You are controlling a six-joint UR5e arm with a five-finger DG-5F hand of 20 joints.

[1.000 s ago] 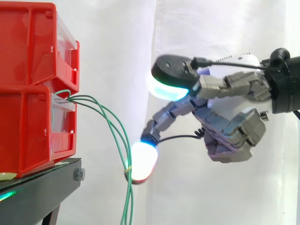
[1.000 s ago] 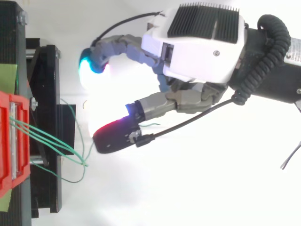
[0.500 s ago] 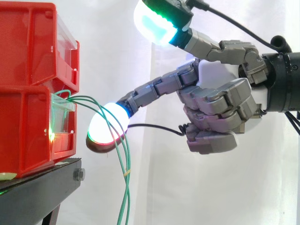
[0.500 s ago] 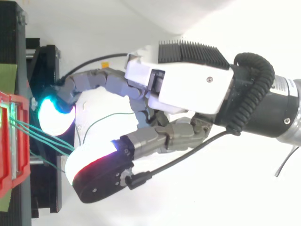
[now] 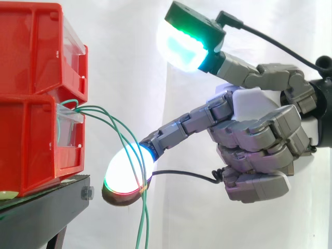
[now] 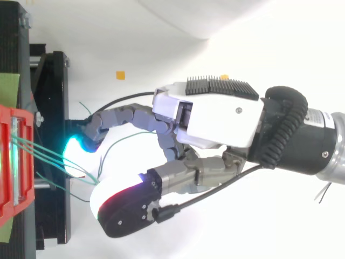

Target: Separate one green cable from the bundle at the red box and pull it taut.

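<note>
Beside the red box [image 5: 31,145], thin slack green cables [image 5: 116,124] against one outstretched pad [image 5: 127,168], the hand's [image 5: 259,129] fingers [image 5: 181,127] around nothing.

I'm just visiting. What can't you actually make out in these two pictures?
Side view: where the green cables end; the bottom edge cuts them off.
Both views: whether the hand's glowing fingertip has parted one cable from the rest; its glare washes out the strands.
Side view: how the cables are fixed inside the red box; its front hides that.
</note>
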